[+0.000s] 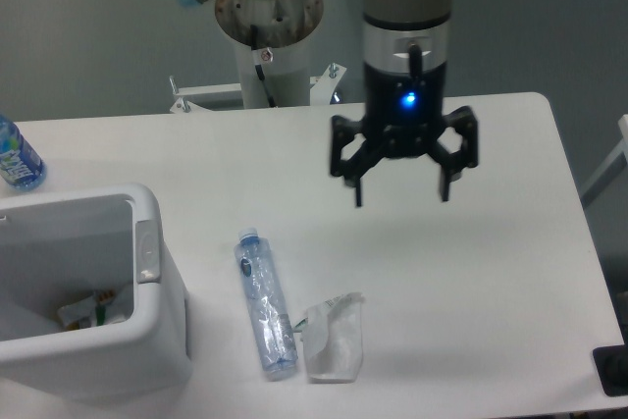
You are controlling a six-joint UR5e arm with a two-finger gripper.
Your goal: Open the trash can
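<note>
The trash can (pixel 162 306) is a large boxy white bin at the lower left of the table. Its top stands open and I see some litter inside at the bottom. A small grey latch (pixel 147 250) sits on its right rim. No lid shows in view. My gripper (pixel 402 195) hangs above the middle of the table, well to the right of the can and apart from it. Its two fingers are spread wide and hold nothing.
An empty clear plastic bottle (pixel 265 306) lies on the table just right of the can. A crumpled clear plastic bag (pixel 334 339) lies beside it. A blue-labelled bottle (pixel 15 156) stands at the left edge. The arm's base post (pixel 270 26) rises behind the table.
</note>
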